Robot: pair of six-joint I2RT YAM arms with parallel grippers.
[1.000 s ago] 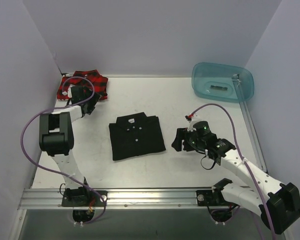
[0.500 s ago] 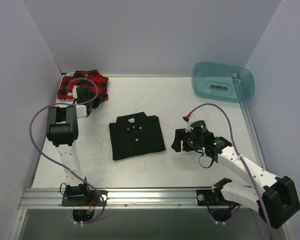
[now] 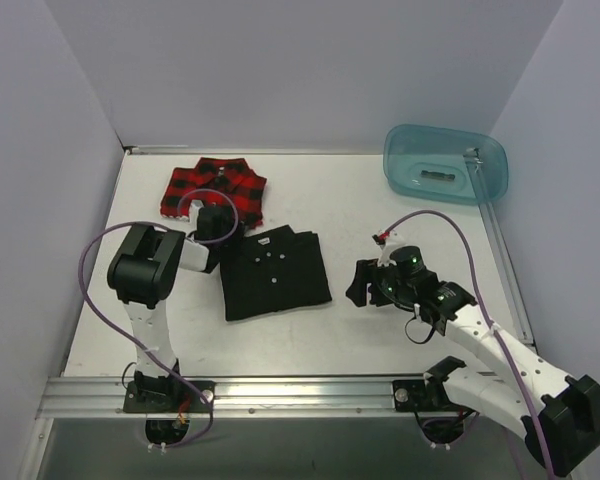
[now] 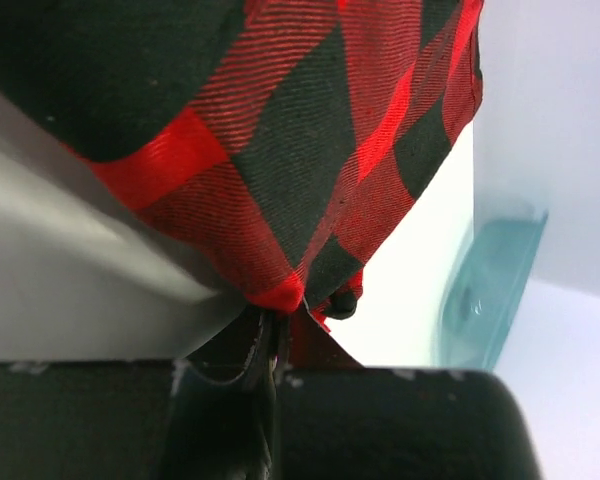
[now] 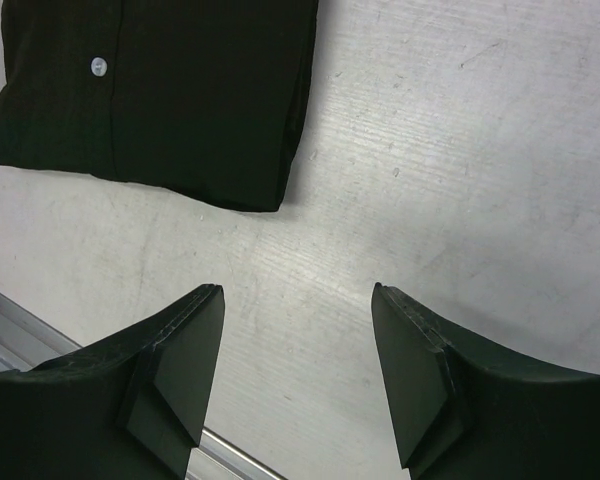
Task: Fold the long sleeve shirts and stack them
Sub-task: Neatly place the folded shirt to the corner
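Your left jaws sit at the near edge of the red plaid shirt [image 3: 215,188], right by the folded black shirt [image 3: 275,275]. Your right jaws hang beside it.

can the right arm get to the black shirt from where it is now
Probably yes. The right gripper is open and sits just right of the black shirt, with only bare table between them. The left gripper, shut on the plaid shirt, is by the black shirt's far left corner, likely clear.

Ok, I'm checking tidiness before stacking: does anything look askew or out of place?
Both shirts: the plaid one lies tilted and rumpled beside the neatly folded but slightly askew black shirt, one edge pinched in the shut left gripper.
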